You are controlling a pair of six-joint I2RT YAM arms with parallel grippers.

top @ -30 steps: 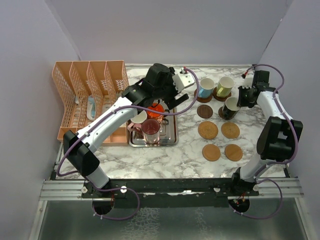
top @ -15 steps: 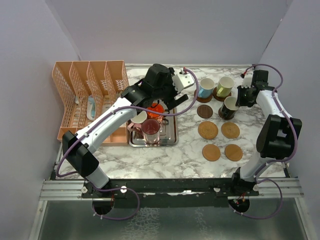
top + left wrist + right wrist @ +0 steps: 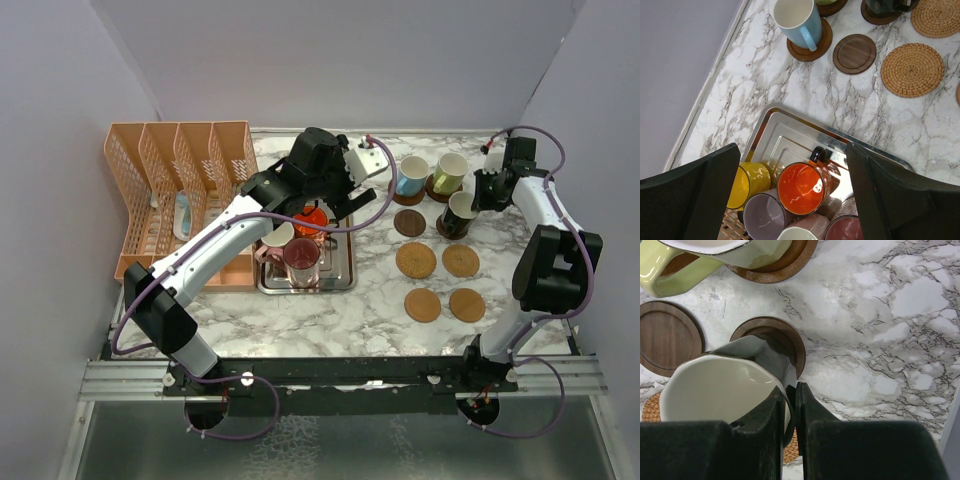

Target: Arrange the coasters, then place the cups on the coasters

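Pale lilac walls (image 3: 330, 60) close in a white, grey-veined marble tabletop (image 3: 350, 315). An orange plastic slotted rack (image 3: 170, 190) stands at its left, just beside a rectangular steel tray (image 3: 340, 272).

Only the overhead view takes in all four tan round coasters (image 3: 416, 260) lying bare on the right.

The left wrist view looks down into the tray. The left gripper (image 3: 792, 165) hangs with its fingers spread wide above an orange cup (image 3: 801, 187), which is crowded by a yellow cup (image 3: 747, 182) and a purple cup (image 3: 762, 215). Farther off, a light blue mug (image 3: 797, 20) sits on a dark wooden disc (image 3: 810, 47).

The right wrist view shows the right gripper (image 3: 791, 390) pinched onto the rim of a black cream-lined cup (image 3: 725, 385). The cup is tilted over a dark brown wooden coaster (image 3: 777, 335); whether it touches the coaster cannot be told.
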